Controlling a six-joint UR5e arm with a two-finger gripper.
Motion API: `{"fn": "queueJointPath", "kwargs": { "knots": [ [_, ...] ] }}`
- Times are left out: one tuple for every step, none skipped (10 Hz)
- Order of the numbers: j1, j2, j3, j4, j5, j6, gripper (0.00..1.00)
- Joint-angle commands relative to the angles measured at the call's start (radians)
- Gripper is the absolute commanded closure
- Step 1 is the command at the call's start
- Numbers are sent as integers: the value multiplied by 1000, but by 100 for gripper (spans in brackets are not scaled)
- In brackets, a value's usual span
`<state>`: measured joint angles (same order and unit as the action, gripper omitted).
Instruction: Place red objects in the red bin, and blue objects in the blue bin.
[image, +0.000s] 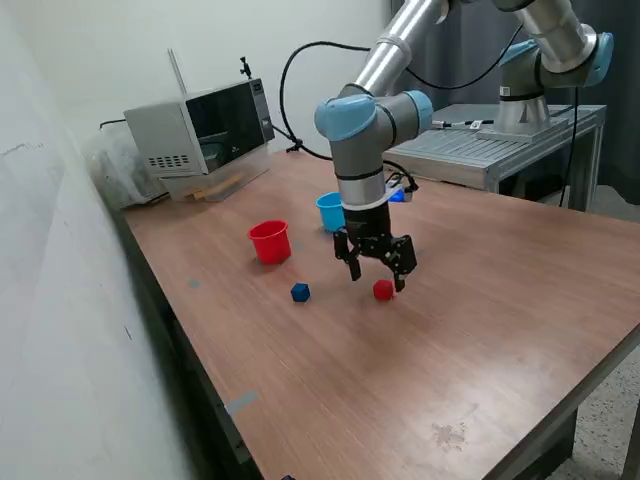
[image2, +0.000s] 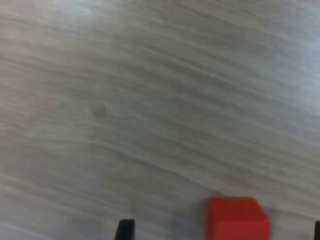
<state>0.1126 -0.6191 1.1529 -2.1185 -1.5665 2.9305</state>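
One red cube (image: 383, 290) lies on the wooden table (image: 480, 330). My gripper (image: 377, 279) is open and hangs low over it, the fingers standing on either side of it. In the wrist view the red cube (image2: 237, 218) sits between the two dark fingertips (image2: 125, 230) of the gripper (image2: 221, 231), nearer one of them. One dark blue cube (image: 300, 292) lies to the exterior view's left of the gripper. The red bin (image: 270, 241) and the light blue bin (image: 329, 211) stand upright behind. What the bins hold is hidden. A small blue thing (image: 398, 195) shows behind the arm.
A microwave (image: 205, 125) and a plastic bag (image: 115, 165) stand at the table's far corner by the wall. A metal bench (image: 480, 150) with my arm's base (image: 522, 100) is behind the table. The table's near edge runs across the exterior view's bottom right corner.
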Motion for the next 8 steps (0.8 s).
{"fn": "queueJointPath", "kwargs": {
  "knots": [
    [25, -1, 1, 0, -18, -1, 100],
    [36, -1, 2, 3, -18, -1, 100],
    [44, 1, -1, 3, -20, -1, 100],
    [44, 1, -2, 3, -20, -1, 100],
    [42, 2, -7, 3, -20, -1, 100],
    [35, 2, -12, 2, -23, -1, 100],
    [30, 2, -21, 2, -30, -1, 100],
    [24, -7, -28, 2, -33, -2, 100]
  ]
}}
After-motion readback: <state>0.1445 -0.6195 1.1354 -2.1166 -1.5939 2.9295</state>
